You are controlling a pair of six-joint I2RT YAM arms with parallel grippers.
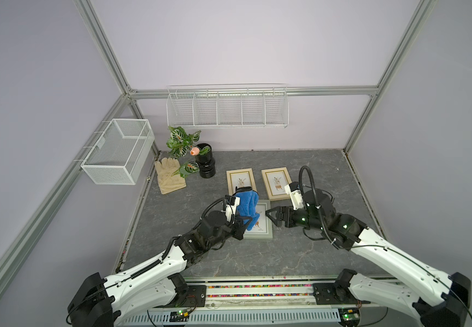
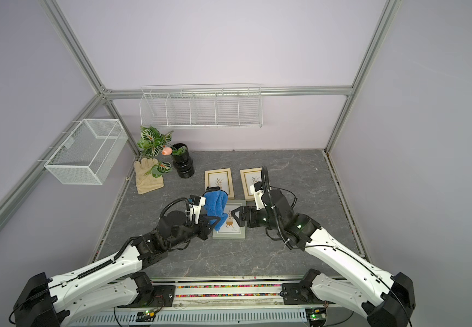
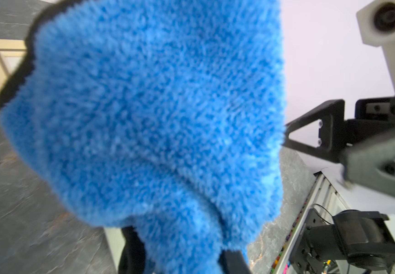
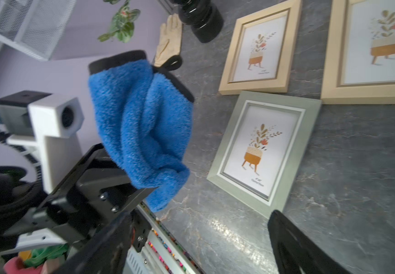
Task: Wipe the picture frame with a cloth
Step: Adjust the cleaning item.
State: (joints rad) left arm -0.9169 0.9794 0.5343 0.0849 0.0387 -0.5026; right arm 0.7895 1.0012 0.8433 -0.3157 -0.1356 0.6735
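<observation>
While left gripper [image 1: 244, 222] pinches cloth [image 1: 246, 205], long axis points toward back wall [image 1: 229, 56].

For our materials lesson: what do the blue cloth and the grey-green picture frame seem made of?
The cloth: likely microfibre, plush, from its dense fuzzy pile. The grey-green frame: painted wood or plastic, matte, smooth bevelled moulding; the look leaves it open.

Beige glove [image 1: 167, 176], black vase [image 1: 207, 167], wire basket [image 1: 110, 170]
</observation>
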